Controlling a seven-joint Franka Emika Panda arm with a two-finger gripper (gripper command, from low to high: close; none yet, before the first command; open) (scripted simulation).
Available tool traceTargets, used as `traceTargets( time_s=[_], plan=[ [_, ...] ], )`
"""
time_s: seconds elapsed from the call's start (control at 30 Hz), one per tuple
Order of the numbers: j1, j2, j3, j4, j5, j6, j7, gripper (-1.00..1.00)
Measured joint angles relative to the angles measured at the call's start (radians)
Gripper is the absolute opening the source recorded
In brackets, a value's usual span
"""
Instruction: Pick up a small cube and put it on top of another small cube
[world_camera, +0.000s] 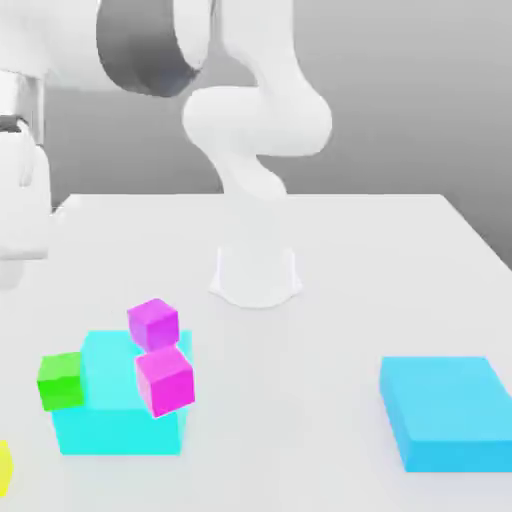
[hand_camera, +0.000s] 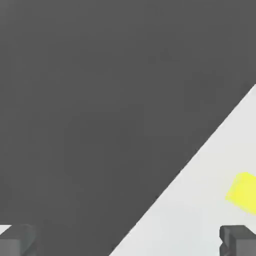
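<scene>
The small yellow cube (world_camera: 4, 466) lies at the exterior view's far left front edge, partly cut off. In the hand view the yellow cube (hand_camera: 242, 192) rests on the white table near its edge. The small green cube (world_camera: 60, 380) sits against the left side of a big cyan block (world_camera: 120, 410). My gripper (hand_camera: 125, 242) is open, its two dark fingertips (hand_camera: 239, 239) standing wide apart with nothing between them. It hovers over the table's edge, off to one side of the yellow cube.
Two magenta cubes (world_camera: 153, 323) (world_camera: 165, 380) rest on and against the big cyan block. A flat cyan block (world_camera: 445, 412) lies at the exterior view's right front. The arm's white base (world_camera: 256, 275) stands mid-table.
</scene>
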Motion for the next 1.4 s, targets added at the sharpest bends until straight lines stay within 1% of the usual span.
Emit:
traceTargets(
  time_s=[0.3, 0.43, 0.47, 0.67, 0.73, 0.83, 0.9, 1.1, 1.4],
  plan=[
    [-0.088, 0.333, -0.057, 0.031, 0.099, 0.078, 0.128, 0.00],
    [-0.124, 0.478, -0.030, 0.061, 0.147, 0.168, 0.115, 0.00],
    [-0.132, 0.509, -0.020, 0.068, 0.155, 0.191, 0.110, -1.00],
    [-0.136, 0.525, -0.016, 0.072, 0.160, 0.204, 0.107, -1.00],
    [-0.129, 0.491, -0.026, 0.064, 0.151, 0.178, 0.114, -1.00],
    [-0.111, 0.395, -0.049, 0.044, 0.123, 0.107, 0.134, -1.00],
    [-0.101, 0.328, -0.047, 0.024, 0.131, 0.080, 0.155, -1.00],
    [-0.057, 0.109, -0.057, -0.122, 0.123, 0.019, 0.307, -1.00],
    [-0.048, -0.223, -0.021, -0.357, 0.042, -0.062, 0.600, -1.00]
  ],
)
